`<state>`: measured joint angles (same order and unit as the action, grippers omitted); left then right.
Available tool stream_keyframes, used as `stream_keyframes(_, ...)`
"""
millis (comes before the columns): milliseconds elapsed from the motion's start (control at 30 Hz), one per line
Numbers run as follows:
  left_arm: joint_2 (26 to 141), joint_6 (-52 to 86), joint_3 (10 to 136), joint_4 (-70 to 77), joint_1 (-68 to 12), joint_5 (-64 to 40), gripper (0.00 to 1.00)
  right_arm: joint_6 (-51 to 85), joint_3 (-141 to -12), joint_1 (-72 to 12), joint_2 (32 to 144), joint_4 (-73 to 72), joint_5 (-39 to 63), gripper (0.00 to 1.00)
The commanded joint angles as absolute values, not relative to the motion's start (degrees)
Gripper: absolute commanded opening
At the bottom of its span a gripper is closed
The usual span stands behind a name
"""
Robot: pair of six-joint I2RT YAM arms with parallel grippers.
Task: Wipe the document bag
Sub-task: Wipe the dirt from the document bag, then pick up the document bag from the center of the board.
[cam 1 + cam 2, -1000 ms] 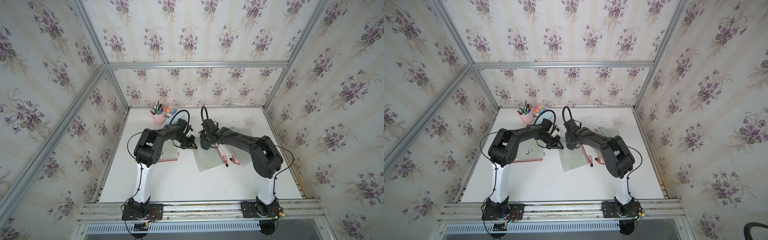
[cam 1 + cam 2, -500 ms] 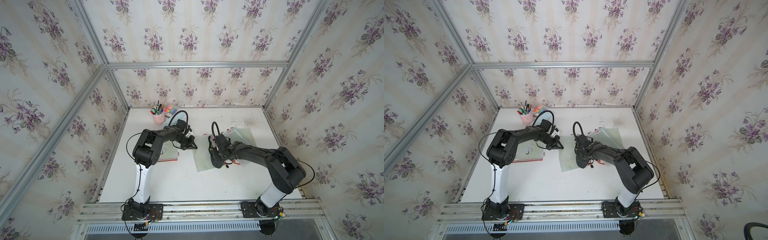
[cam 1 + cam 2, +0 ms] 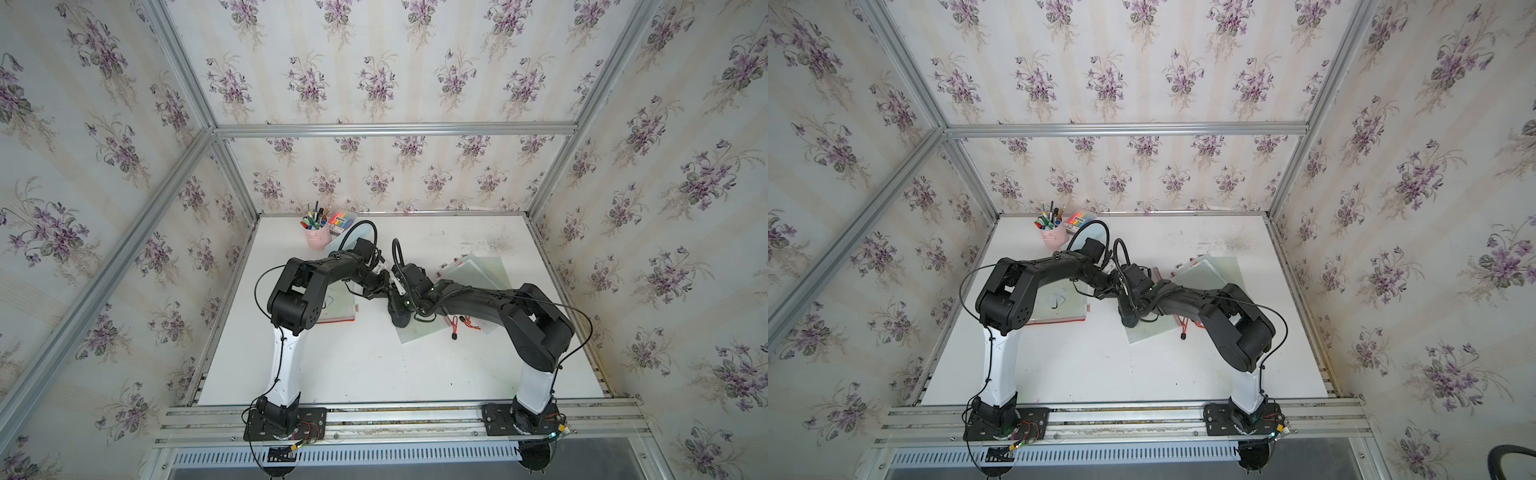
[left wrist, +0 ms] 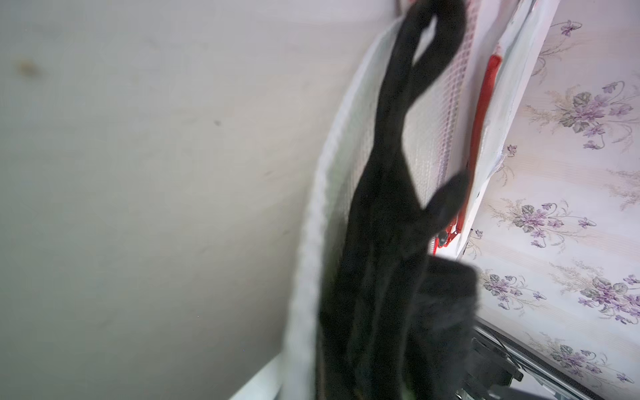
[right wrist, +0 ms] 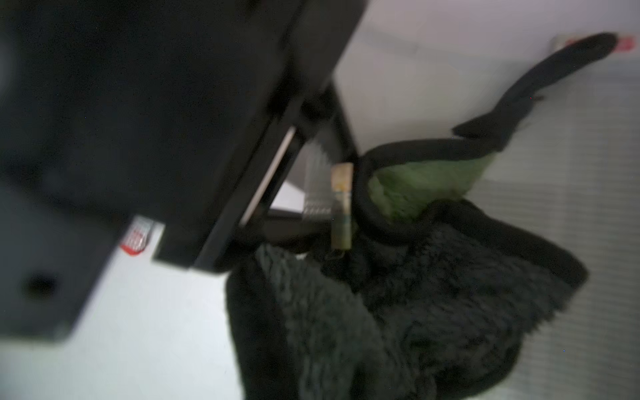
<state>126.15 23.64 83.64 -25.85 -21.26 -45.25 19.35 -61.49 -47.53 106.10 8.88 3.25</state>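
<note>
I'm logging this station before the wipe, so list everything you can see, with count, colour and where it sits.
table: one, white, inside floral-papered walls
pen cup: one, pink, full of pens, back left
marker box: one, multicoloured, beside the cup
left document bag: one, pale green with a red edge, under the left arm
middle document bag: one, pale green with red zip cords, under the right arm
stacked bags: count unclear, pale green, back right
cloth: one, dark and fuzzy, at the middle bag's left edge
left gripper: one, black, shut
right gripper: one, black, fingers closed on the cloth
</note>
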Motion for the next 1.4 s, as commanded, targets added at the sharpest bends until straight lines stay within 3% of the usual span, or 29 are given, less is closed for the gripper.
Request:
stream_keyframes(0, 126.7, 23.3, 83.8, -28.4, -21.3, -37.0, 0.0, 19.0, -54.1, -48.9, 101.6, 12.9, 5.6, 0.24)
stream_keyframes(100, 125.9, 22.5, 83.8, -29.2, -21.3, -36.5, 0.0, 19.2, -46.8, -48.5, 92.9, 15.3, 4.8, 0.25)
stream_keyframes(233, 125.6, 21.3, 84.4, -31.1, -21.3, -36.2, 0.0, 17.6, -48.9, -43.4, 87.8, 17.5, 1.3, 0.25)
stream_keyframes(400, 125.5, 20.3, 84.5, -32.4, -21.3, -35.8, 0.0, 15.8, -62.1, -39.3, 97.9, 16.8, -1.3, 0.26)
stream_keyframes(533, 123.7, 19.1, 84.2, -33.7, -21.3, -34.0, 0.0, 17.2, -64.7, -39.0, 104.4, 19.4, -2.8, 0.24)
stream_keyframes(700, 115.9, 17.6, 81.6, -35.7, -21.5, -31.6, 0.0, 18.2, -57.1, -37.2, 91.3, 16.7, -5.8, 0.24)
stream_keyframes(867, 107.8, 14.3, 85.5, -43.5, -25.2, -31.6, 0.0, 17.6, -60.0, -26.4, 80.5, 19.1, -7.9, 0.23)
stream_keyframes(1167, 109.3, 13.9, 106.2, -50.8, -38.8, -45.6, 0.0, 13.3, -65.7, -7.9, 72.2, 22.3, -9.3, 0.23)
stream_keyframes(1367, 112.0, 28.0, 106.8, -29.3, -39.6, -54.4, 0.0, 11.5, -69.2, -4.2, 71.0, 23.1, -10.5, 0.23)
